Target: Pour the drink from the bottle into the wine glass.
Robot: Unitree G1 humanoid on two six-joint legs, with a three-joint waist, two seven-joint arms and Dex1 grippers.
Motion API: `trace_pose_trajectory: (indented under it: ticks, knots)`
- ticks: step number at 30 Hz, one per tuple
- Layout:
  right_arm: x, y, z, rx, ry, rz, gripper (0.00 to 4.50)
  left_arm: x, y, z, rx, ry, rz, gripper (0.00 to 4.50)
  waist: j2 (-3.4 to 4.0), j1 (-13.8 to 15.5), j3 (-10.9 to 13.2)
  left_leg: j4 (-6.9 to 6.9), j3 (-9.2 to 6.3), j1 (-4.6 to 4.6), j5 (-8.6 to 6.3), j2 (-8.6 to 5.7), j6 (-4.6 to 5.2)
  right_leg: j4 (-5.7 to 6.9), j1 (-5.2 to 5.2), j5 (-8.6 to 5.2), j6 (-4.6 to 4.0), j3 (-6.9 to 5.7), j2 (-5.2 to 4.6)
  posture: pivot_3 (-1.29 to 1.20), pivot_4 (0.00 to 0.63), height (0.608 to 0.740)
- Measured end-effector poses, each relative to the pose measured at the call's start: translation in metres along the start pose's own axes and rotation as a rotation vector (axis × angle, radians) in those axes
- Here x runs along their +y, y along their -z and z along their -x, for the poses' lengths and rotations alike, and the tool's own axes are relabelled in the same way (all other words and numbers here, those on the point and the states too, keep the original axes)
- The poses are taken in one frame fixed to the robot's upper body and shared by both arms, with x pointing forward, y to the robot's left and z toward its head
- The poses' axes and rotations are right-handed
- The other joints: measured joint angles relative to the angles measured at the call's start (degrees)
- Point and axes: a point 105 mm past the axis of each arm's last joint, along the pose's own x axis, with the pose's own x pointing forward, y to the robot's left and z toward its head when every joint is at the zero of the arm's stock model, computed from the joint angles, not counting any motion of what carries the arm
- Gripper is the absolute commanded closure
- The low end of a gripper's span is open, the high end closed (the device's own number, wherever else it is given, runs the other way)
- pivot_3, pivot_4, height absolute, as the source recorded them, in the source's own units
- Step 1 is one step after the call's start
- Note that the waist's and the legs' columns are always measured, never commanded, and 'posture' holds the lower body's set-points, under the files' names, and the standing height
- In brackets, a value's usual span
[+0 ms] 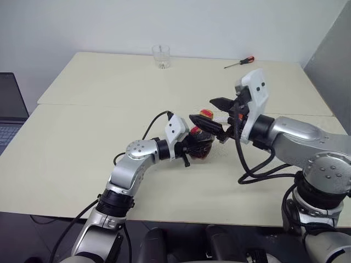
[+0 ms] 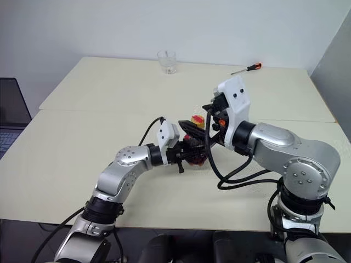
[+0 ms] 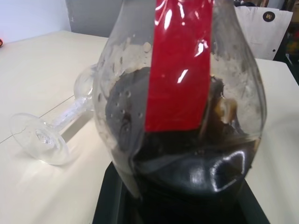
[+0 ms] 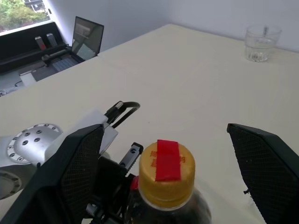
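Clamped in the left gripper (image 1: 192,149), the bottle (image 3: 187,93) could be twisted loose if its cap (image 4: 167,173) is caught off-centre by the spread right gripper (image 4: 168,158).

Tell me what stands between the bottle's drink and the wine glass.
The yellow cap is on the bottle, which the left gripper holds, so the drink cannot leave. The wine glass lies on its side on the table. The right gripper is open around the cap.
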Motion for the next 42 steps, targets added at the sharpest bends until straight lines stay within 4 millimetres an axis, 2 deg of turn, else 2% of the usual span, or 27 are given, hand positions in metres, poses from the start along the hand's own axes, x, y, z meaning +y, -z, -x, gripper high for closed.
trace_pose_trajectory:
  ticks: [4, 9, 18, 41, 42]
  knots:
    - [-0.002, -0.005, -0.007, -0.020, 0.016, 0.009, 0.00, 0.000, 0.000, 0.000, 0.000, -0.001, 0.001, 3.75, 0.00, 0.00, 0.00, 0.00, 0.01, 0.00, 0.00, 0.00, 0.00, -0.01, 0.00, 0.00, 0.00, 0.00, 0.00, 0.00, 0.150, 0.740]
    - [-0.013, 0.000, -0.017, -0.015, 0.071, -0.007, 0.00, 0.000, 0.000, 0.000, -0.001, -0.002, 0.001, 3.75, 0.00, 0.01, 0.00, 0.00, 0.03, 0.00, 0.00, -0.01, 0.00, -0.01, 0.00, 0.00, 0.00, 0.00, -0.01, 0.00, 0.150, 0.740]
    - [-0.015, 0.000, -0.019, -0.023, 0.074, -0.005, 0.00, 0.001, 0.000, 0.000, -0.001, -0.008, 0.002, 3.75, 0.00, 0.01, 0.00, -0.01, 0.02, 0.00, 0.00, 0.00, 0.00, -0.01, 0.00, 0.00, 0.00, -0.01, -0.01, 0.00, 0.150, 0.740]
    - [-0.011, 0.010, 0.007, 0.000, 0.024, -0.024, 0.00, 0.001, 0.001, 0.001, 0.007, -0.007, -0.001, 3.75, 0.00, 0.02, 0.00, -0.01, 0.01, 0.00, 0.00, 0.00, 0.00, -0.01, 0.00, 0.00, 0.00, 0.00, 0.00, 0.00, 0.150, 0.740]
    - [-0.008, 0.010, 0.008, -0.001, 0.008, -0.025, 0.17, 0.001, 0.001, 0.002, 0.007, -0.006, -0.001, 3.75, 0.00, 0.03, 0.00, -0.01, 0.00, 0.00, 0.00, 0.00, 0.00, 0.00, 0.00, 0.00, 0.00, 0.01, 0.00, 0.00, 0.150, 0.740]
